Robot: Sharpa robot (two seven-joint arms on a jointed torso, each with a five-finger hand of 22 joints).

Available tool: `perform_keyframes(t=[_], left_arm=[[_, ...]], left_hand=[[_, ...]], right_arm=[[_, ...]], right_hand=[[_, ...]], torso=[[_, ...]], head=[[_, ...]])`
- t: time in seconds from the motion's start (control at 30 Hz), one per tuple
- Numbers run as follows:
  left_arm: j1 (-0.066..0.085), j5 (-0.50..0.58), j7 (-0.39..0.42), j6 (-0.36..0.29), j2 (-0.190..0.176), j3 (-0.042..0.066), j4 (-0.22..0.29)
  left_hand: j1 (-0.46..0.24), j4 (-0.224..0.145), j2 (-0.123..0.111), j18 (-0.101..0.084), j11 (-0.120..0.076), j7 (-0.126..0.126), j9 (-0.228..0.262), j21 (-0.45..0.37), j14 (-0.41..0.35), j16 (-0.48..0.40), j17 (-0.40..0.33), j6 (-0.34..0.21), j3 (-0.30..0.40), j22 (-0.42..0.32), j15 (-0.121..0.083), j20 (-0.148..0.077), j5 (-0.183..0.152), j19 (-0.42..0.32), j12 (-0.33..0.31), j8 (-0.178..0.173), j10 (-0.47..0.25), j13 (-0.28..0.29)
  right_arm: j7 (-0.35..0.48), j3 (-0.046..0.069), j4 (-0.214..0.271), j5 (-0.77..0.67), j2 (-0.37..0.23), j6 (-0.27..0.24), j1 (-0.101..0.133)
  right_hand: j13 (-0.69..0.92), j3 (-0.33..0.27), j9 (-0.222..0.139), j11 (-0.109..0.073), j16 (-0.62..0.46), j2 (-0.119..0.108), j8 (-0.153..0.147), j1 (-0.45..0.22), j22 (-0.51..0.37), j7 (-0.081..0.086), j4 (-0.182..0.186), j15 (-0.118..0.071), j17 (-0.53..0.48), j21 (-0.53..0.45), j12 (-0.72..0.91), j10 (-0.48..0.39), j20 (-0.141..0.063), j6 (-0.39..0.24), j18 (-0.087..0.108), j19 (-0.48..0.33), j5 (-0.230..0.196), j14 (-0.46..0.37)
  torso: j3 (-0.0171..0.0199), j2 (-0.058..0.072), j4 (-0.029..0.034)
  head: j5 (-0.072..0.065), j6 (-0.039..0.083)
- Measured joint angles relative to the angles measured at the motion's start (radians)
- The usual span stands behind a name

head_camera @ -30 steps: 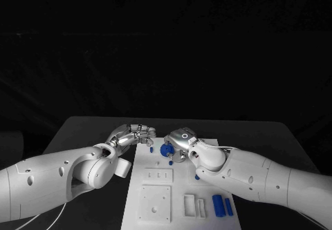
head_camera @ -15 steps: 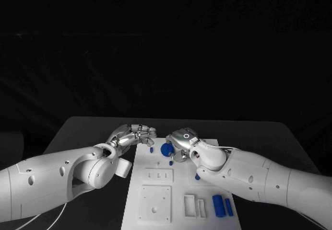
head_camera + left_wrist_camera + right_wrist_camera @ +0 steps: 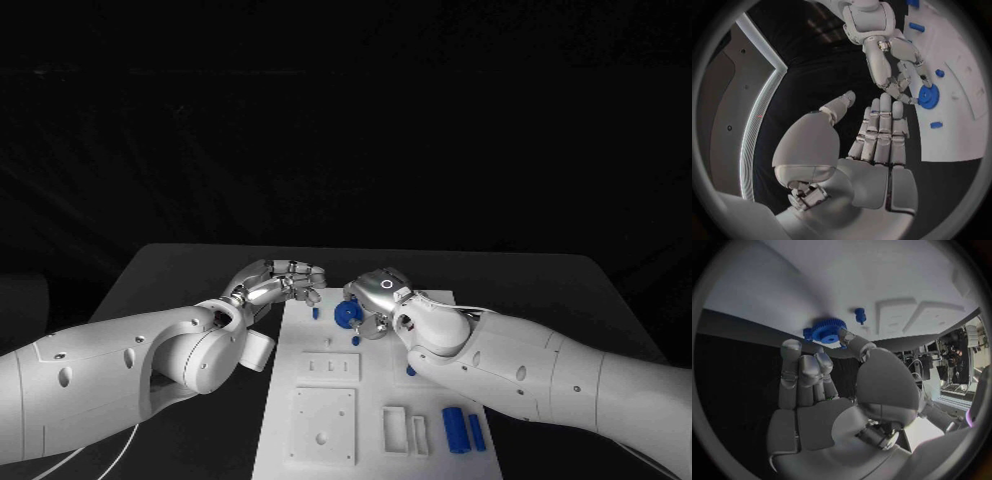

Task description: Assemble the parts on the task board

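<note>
Around: two blue cylindrical pegs point(image 3: 463, 430) lie in the lower right of the head view on the white rectangular task board point(image 3: 325, 425), beside white slotted blocks point(image 3: 402, 429); a small blue pin point(image 3: 316, 313) stands near the board's far left edge.
Task thing: round blue toothed gear point(image 3: 346, 313) sits at the board's far end, centre of frame.
Right robot hand point(image 3: 378, 297): fingertips touch the gear's rim; whether it grips, I cannot tell.
Left robot hand point(image 3: 277, 283): fingers apart, holding nothing, just left of the gear with its fingertips over the board.
Room: dark surface lies open on both sides of the board.
</note>
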Motion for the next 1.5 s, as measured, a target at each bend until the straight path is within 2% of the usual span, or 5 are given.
perform_keyframes(t=[0.3, 0.6, 0.7, 0.8, 1.5], left_arm=[[0.0, 0.0, -0.001, 0.0, 0.0, 0.0, 0.0], [0.0, 0.0, -0.003, 0.0, 0.0, 0.0, 0.0], [0.0, 0.0, -0.004, 0.0, 0.0, 0.0, 0.0], [0.0, 0.0, -0.004, 0.0, 0.0, 0.0, 0.0], [0.0, 0.0, -0.007, 0.0, -0.007, 0.0, 0.001]], left_hand=[[0.0, 0.0, 0.0, 0.0, 0.0, 0.0, -0.001, 0.0, 0.0, 0.0, 0.001, 0.0, 0.0, 0.0, 0.0, 0.003, 0.0, -0.003, 0.0, 0.0, 0.0, 0.0], [-0.004, 0.0, 0.004, 0.0, 0.004, 0.004, -0.002, 0.0, 0.0, -0.004, 0.002, -0.004, 0.0, 0.0, 0.0, 0.003, 0.0, -0.003, -0.004, -0.004, -0.004, 0.0], [-0.007, 0.0, 0.001, 0.0, 0.004, 0.004, -0.002, 0.0, 0.0, -0.004, 0.004, -0.004, 0.0, 0.0, 0.0, 0.003, 0.0, -0.003, -0.008, -0.004, -0.004, 0.0], [-0.009, 0.0, -0.001, 0.0, 0.004, 0.005, -0.002, 0.0, 0.0, -0.004, 0.004, -0.005, 0.0, 0.0, 0.0, 0.003, 0.0, -0.003, -0.008, -0.004, -0.004, 0.0], [-0.009, 0.0, -0.001, 0.0, 0.004, 0.007, -0.003, 0.0, 0.0, -0.004, 0.005, -0.007, 0.0, 0.0, 0.0, 0.003, 0.0, -0.003, -0.008, -0.004, -0.004, 0.0]], right_arm=[[0.004, 0.0, 0.002, 0.037, -0.006, 0.011, 0.0], [0.022, 0.002, -0.009, 0.116, -0.006, 0.048, 0.004], [0.028, 0.003, -0.009, 0.131, -0.007, 0.05, 0.005], [0.031, 0.003, -0.009, 0.141, -0.008, 0.05, 0.005], [0.033, 0.0, 0.032, 0.173, -0.052, 0.058, 0.0]], right_hand=[[0.001, 0.005, 0.0, 0.0, 0.0, -0.003, 0.0, -0.005, 0.0, 0.0, 0.024, 0.0, 0.004, 0.0, 0.0, 0.0, 0.001, 0.0, 0.0, -0.001, 0.032, 0.0], [0.006, 0.016, 0.002, 0.0, -0.004, 0.029, 0.005, -0.037, 0.0, -0.006, 0.069, 0.0, 0.007, -0.004, 0.005, 0.0, 0.002, 0.006, 0.0, -0.002, 0.034, 0.0], [0.007, 0.056, 0.001, 0.0, -0.004, 0.045, 0.005, -0.034, 0.0, -0.006, 0.099, 0.0, 0.009, -0.008, 0.005, 0.0, 0.002, 0.006, 0.0, -0.002, -0.04, 0.0], [0.007, 0.072, 0.001, 0.0, -0.004, 0.045, 0.005, -0.034, 0.0, -0.006, 0.113, 0.0, 0.01, -0.008, 0.008, 0.0, 0.002, 0.006, 0.0, -0.002, -0.05, 0.0], [0.011, 0.061, 0.007, -0.004, -0.003, 0.034, 0.003, -0.045, 0.0, -0.005, 0.108, 0.0, 0.016, -0.008, 0.012, 0.004, 0.0, -0.002, 0.0, 0.004, -0.05, 0.0]], torso=[[-0.0001, 0.0, 0.0001], [-0.0001, 0.0, -0.0007], [0.0006, 0.0, -0.0012], [0.0006, 0.0, -0.0012], [0.0007, 0.0, -0.0026]], head=[[0.001, 0.001], [0.001, 0.001], [0.002, 0.001], [0.002, 0.001], [0.002, 0.0]])
